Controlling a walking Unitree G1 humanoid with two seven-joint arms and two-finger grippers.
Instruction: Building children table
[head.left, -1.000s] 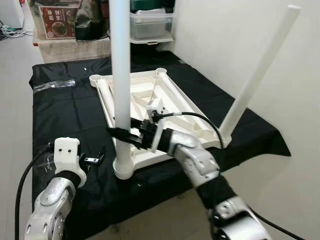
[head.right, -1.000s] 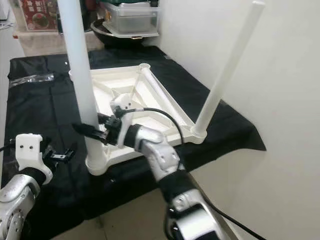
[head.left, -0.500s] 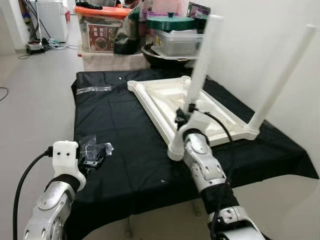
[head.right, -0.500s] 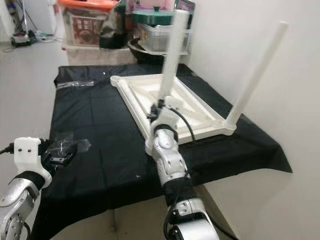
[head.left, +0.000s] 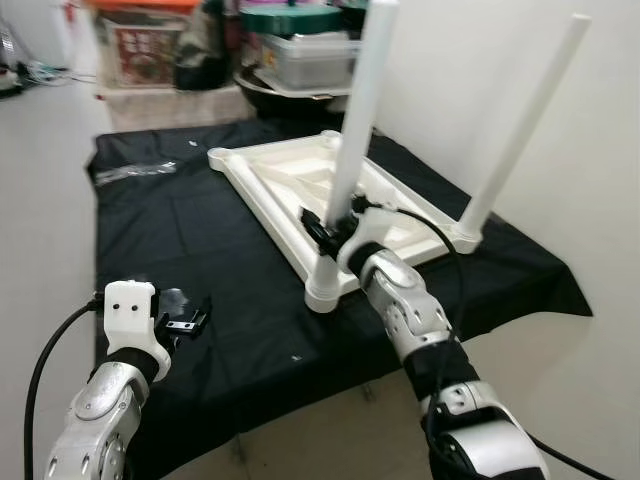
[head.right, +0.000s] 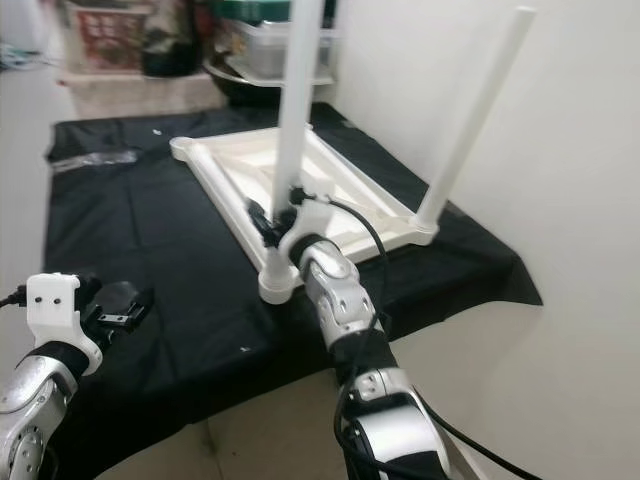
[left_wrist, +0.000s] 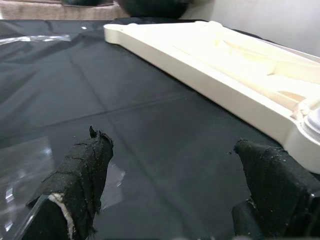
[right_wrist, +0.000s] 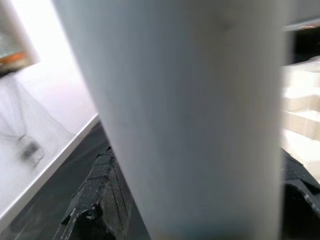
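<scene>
A white children's table top (head.left: 262, 178) lies upside down on a black-covered table (head.left: 190, 235). Two white legs stand upright in its corner sockets: the near leg (head.left: 356, 125) and another leg (head.left: 520, 130) at the right corner. My right gripper (head.left: 324, 230) is shut on the near leg just above its socket (head.left: 325, 292); the right wrist view shows that leg (right_wrist: 195, 115) between the black fingers (right_wrist: 97, 200). My left gripper (head.left: 186, 322) hovers open, holding nothing, low over the cloth at the near left, with its fingers (left_wrist: 80, 172) spread wide.
A clear plastic bag (head.left: 168, 299) lies by the left gripper, another one (head.left: 135, 170) at the far left of the cloth. Storage boxes and a pot (head.left: 300, 55) crowd the back. A white wall (head.left: 600, 200) runs close along the right side.
The whole picture has shifted, so the camera has moved. My right gripper stays clamped on the near leg. The left gripper stays low by the plastic bag.
</scene>
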